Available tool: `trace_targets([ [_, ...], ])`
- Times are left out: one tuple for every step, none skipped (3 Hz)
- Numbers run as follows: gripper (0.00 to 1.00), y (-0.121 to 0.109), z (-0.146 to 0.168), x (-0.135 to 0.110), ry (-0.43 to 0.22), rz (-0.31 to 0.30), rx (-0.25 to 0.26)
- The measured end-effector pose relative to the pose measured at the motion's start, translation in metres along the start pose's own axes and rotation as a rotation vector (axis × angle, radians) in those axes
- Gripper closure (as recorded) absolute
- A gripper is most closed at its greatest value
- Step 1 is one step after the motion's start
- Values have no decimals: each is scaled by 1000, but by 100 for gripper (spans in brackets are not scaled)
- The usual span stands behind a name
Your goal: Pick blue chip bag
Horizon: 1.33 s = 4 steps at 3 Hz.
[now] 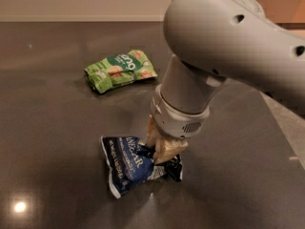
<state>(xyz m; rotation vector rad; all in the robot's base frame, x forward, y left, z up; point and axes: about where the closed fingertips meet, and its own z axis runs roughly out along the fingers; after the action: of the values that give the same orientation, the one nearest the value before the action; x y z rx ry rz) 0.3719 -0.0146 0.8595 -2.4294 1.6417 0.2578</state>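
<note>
Jaws clenched on crumpled blue chip bag (128,165), near centre of surface (52,132); grasp seemingly made, lift not yet done.

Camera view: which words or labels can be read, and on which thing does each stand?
"VINEGAR": white letters on the dark navy crinkly foil chip bag, which the gripper pinches from above.
Its smaller print: too blurred.
Green foil snack bag: white logo too blurred to read.
</note>
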Motion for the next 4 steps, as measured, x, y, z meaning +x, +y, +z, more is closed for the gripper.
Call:
trace_targets([
  [100, -2, -27, -2, -35, -6, 12],
  [100, -4, -68, -3, -98, -21, 30],
  [100, -4, -111, -8, -158, -52, 66],
  [100, -8, -146, -19, -202, -86, 130],
])
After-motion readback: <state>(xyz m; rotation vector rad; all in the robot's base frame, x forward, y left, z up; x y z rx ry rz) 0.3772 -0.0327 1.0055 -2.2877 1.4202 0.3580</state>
